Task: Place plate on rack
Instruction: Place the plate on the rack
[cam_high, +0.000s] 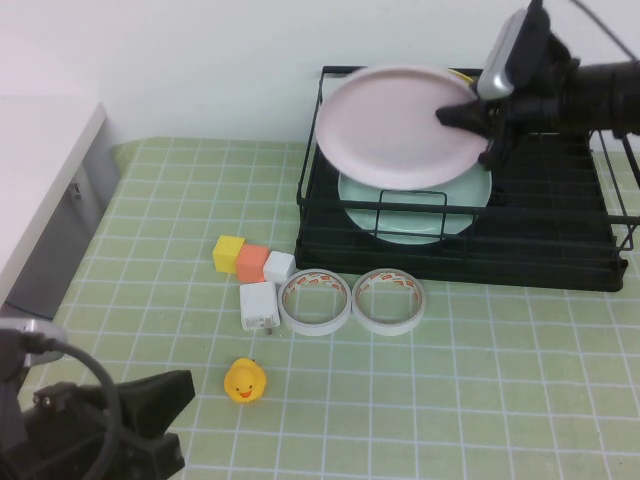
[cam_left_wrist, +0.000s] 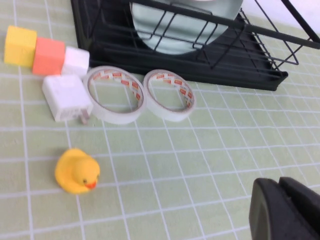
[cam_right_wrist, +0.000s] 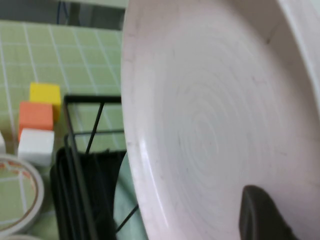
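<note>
The right end effector (cam_high: 478, 118) is clamped on the rim of the plate (cam_high: 400, 125), which is held tilted above the rack (cam_high: 560, 255) so it can be lowered among the wire dividers. Smooth, round pale pink plastic is shown over a mint-green plate (cam_high: 420, 215). The left end effector (cam_high: 150, 410) is parked high over the table (cam_high: 500, 390); it is fully shut.

Right gripper (cam_high: 478, 120) raised far right, clamped; left gripper (cam_high: 165, 425) also raised (near-left corner).
</note>
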